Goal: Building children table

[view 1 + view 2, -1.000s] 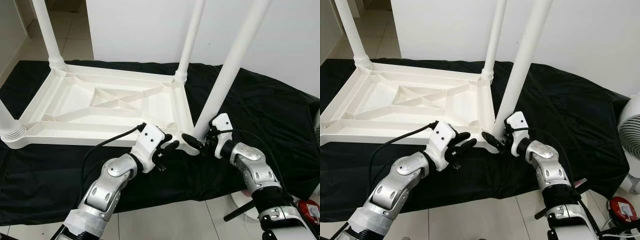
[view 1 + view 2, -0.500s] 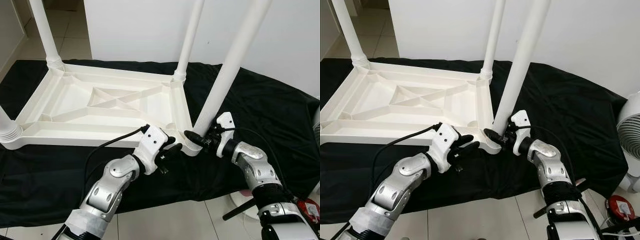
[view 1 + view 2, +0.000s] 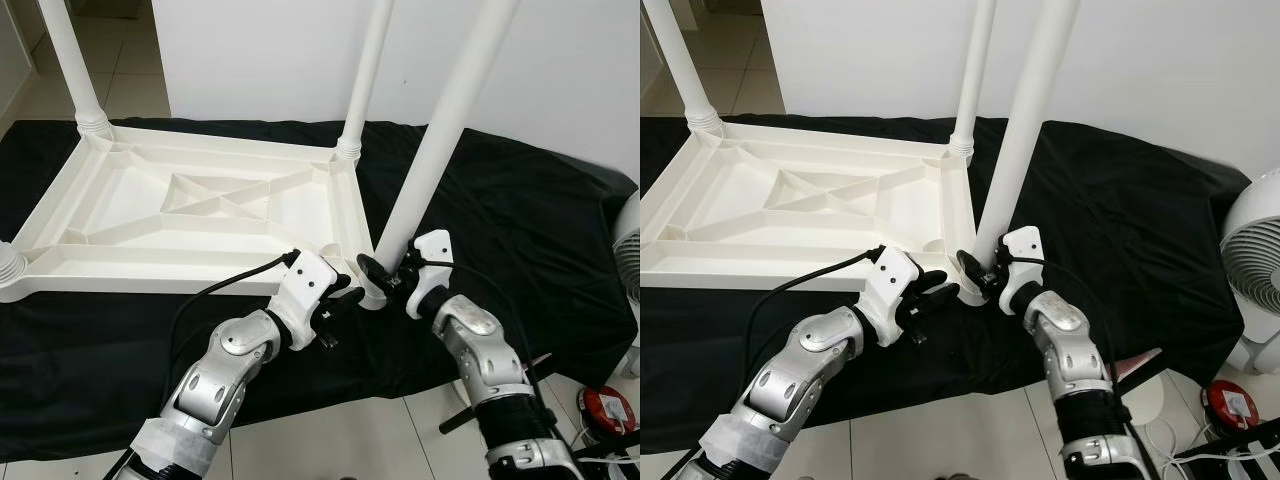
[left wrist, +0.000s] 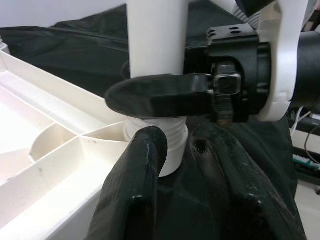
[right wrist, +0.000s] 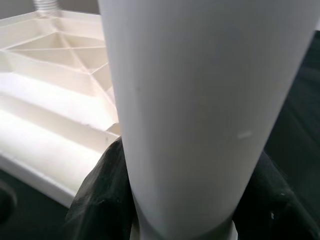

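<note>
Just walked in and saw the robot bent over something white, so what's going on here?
The robot is putting together a white children's table that lies upside down on a black cloth. Its right gripper is clamped around the base of the near leg, where the leg meets the corner socket. The left gripper hovers open beside that corner. The other legs already stand in their sockets.

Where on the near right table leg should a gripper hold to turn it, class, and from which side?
Low on the table leg, just above its ribbed collar, coming from the side with a finger on each flank. The leg stands nearly upright and is round, so a sideways pinch fits. The right gripper holds it there now; the left gripper sits beside the tabletop corner.
</note>
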